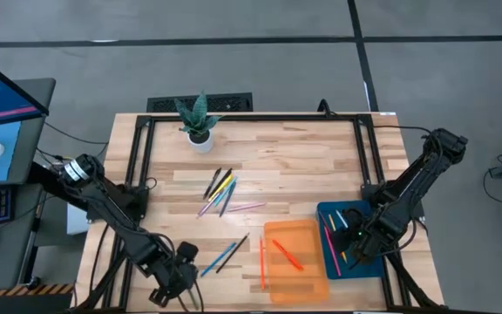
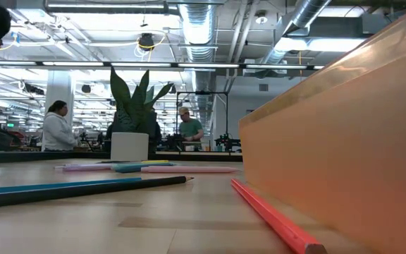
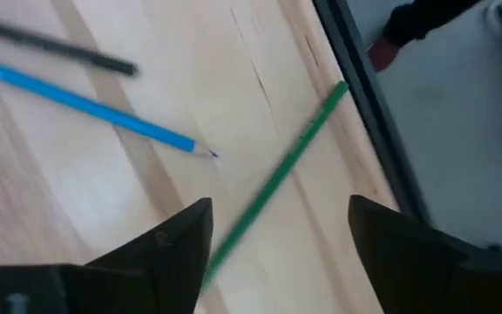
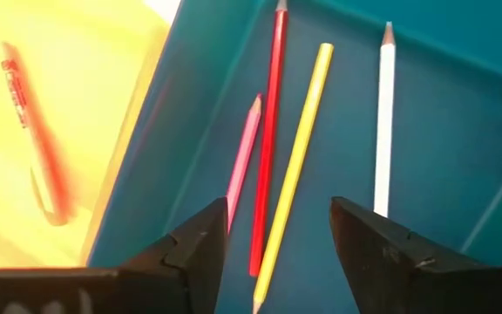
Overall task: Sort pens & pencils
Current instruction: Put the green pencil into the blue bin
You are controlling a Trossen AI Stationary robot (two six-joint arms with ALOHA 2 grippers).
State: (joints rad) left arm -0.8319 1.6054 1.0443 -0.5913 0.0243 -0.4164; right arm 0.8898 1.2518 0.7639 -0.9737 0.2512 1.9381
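The left gripper (image 3: 273,231) hangs, fingers apart, over a green pencil (image 3: 277,179) at the table's (image 1: 303,166) near edge. The right gripper (image 4: 277,231), fingers apart, hovers over four pencils (image 4: 296,157) in the blue tray (image 4: 460,131), holding nothing.

A small potted plant (image 1: 198,121) in a white pot stands near the far edge of a wooden table (image 1: 295,166). A computer monitor (image 1: 3,118) sits beside the table. People (image 2: 57,127) stand in the background.
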